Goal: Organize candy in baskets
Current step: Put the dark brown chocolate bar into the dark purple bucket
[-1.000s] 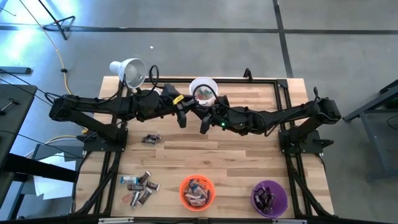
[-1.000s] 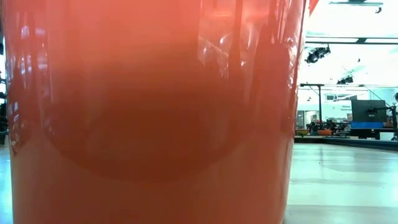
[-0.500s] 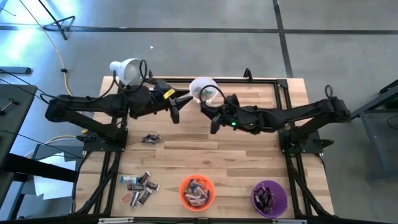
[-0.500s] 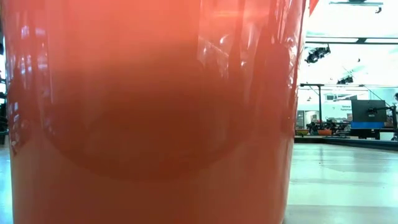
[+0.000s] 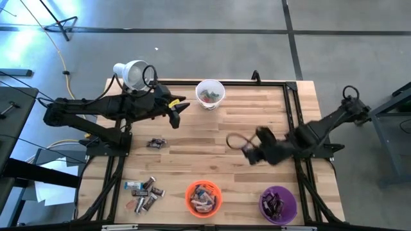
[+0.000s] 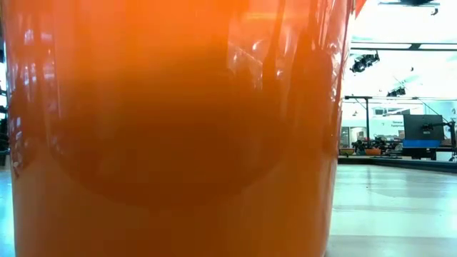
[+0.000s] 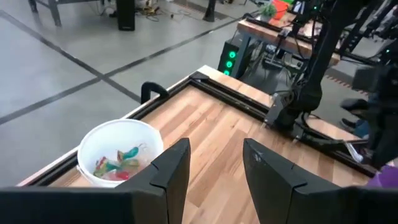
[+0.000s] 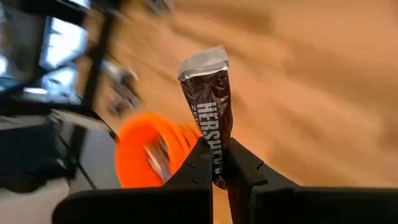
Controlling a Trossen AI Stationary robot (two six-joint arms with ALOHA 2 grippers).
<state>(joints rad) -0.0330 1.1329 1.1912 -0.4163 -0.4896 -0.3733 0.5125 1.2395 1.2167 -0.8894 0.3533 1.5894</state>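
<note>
The round white plastic basket (image 5: 210, 94) at the table's far edge holds a few colourful candies; the orange basket (image 5: 203, 197) and purple basket (image 5: 277, 203) hold wrapped bars. The right gripper (image 8: 217, 163) clamps a dark brown bar (image 8: 211, 106) reading "HERSHEY". The left gripper (image 7: 214, 163) stands apart, empty.

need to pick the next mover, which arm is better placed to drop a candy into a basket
Right. The right gripper is shut on a dark brown Hershey's bar near the purple basket. The left gripper is open and empty beside the white basket.
</note>
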